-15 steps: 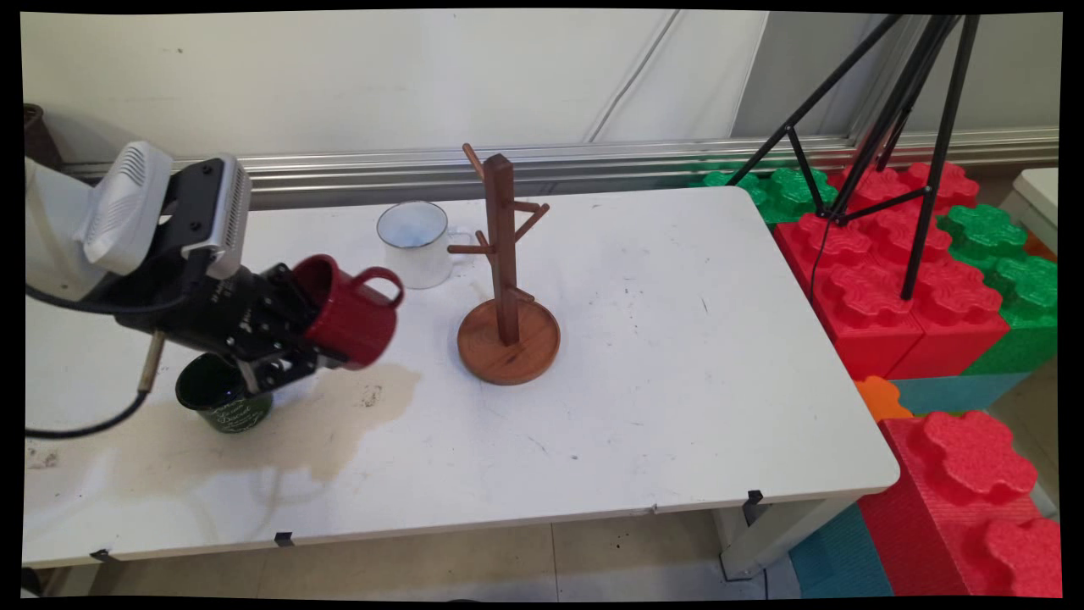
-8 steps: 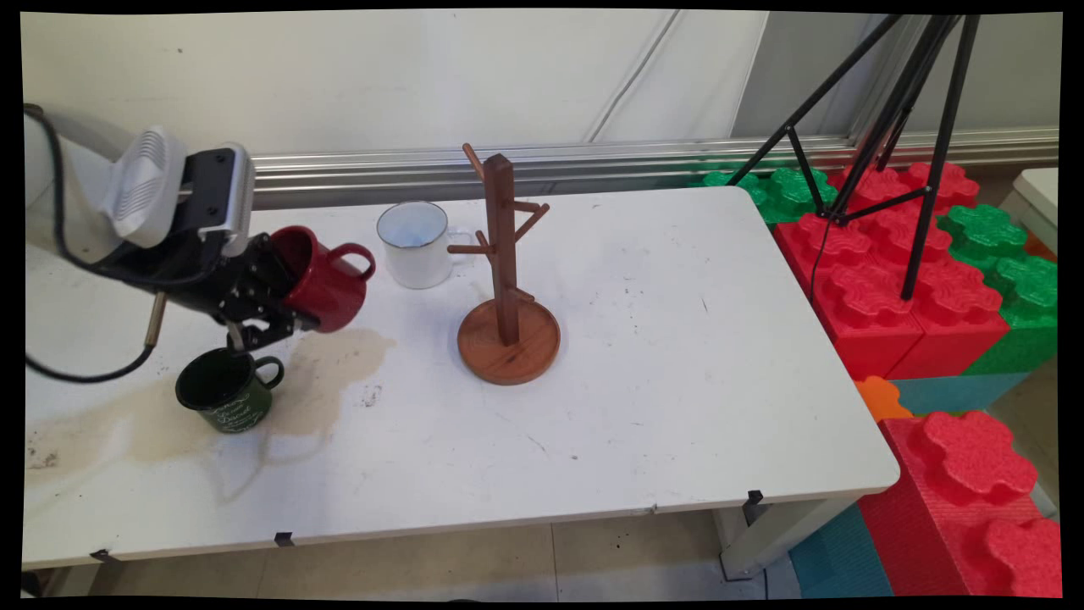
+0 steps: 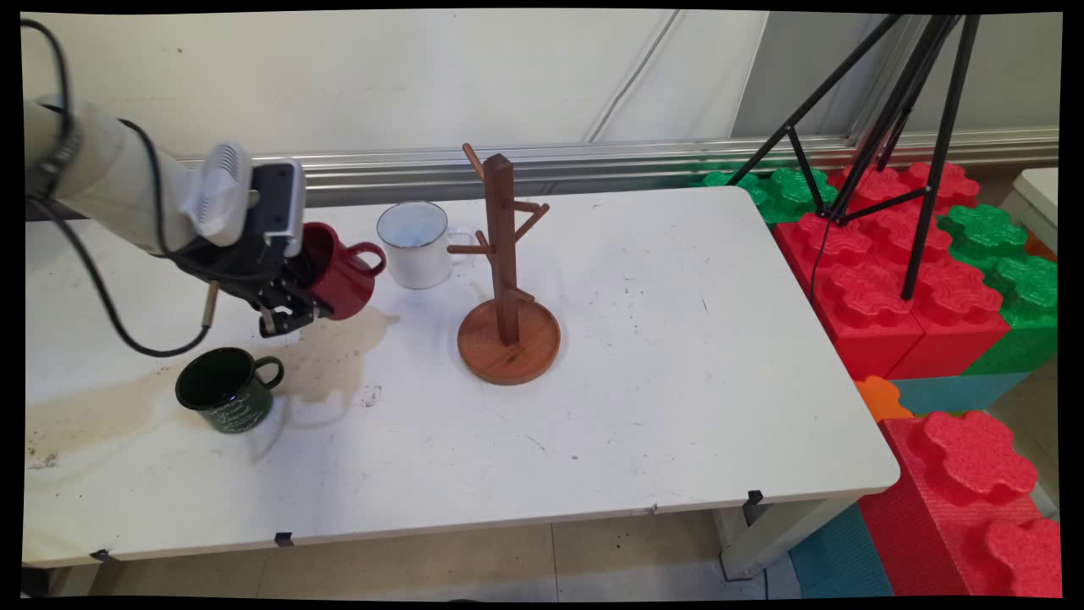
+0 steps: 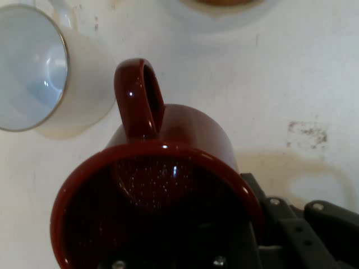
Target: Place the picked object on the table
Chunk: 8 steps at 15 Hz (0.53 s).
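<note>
I hold the red mug (image 3: pixel 339 280) in my jaws, closed on its rim, one finger inside the cup and one outside. In the last second I have carried it from above the green mug (image 3: pixel 227 398) down and toward the back of the tabletop (image 3: pixel 677 381). Now it hangs tilted, clear of the surface, with the bottom down and the handle turned toward the white mug (image 3: pixel 415 244), which is just beside it. The wooden mug stand (image 3: pixel 506 280) is further right, well apart from me. So the red mug has come nearer to the white mug and the stand, and the green mug is left uncovered.

In the hand view my fingers are mostly hidden behind the mug's mouth, the white mug is cut at the left edge, and only the stand's base shows at the top.
</note>
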{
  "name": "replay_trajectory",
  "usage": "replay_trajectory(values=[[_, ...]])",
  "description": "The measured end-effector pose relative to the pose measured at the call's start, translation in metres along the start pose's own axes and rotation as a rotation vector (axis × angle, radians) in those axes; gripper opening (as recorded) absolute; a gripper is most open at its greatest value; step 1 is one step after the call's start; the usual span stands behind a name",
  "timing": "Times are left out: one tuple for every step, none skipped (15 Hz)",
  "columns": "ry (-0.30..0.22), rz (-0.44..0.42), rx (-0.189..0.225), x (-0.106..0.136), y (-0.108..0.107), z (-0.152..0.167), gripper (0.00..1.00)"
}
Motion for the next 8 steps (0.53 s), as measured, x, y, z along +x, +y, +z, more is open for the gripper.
replay_trajectory(values=[[-0.013, -0.001, -0.004, 0.001, -0.002, 0.007, 0.0], [-0.029, -0.003, -0.011, 0.001, -0.005, 0.015, 0.0], [-0.045, -0.006, -0.018, 0.001, -0.008, 0.022, 0.0], [-0.058, -0.009, -0.023, 0.002, -0.01, 0.028, 0.0], [-0.069, -0.012, -0.027, 0.002, -0.011, 0.033, 0.0], [-0.078, -0.014, -0.033, 0.002, -0.013, 0.038, 0.0], [-0.09, -0.016, -0.042, 0.002, -0.015, 0.043, 0.0], [-0.102, -0.015, -0.051, 0.002, -0.016, 0.049, 0.0]])
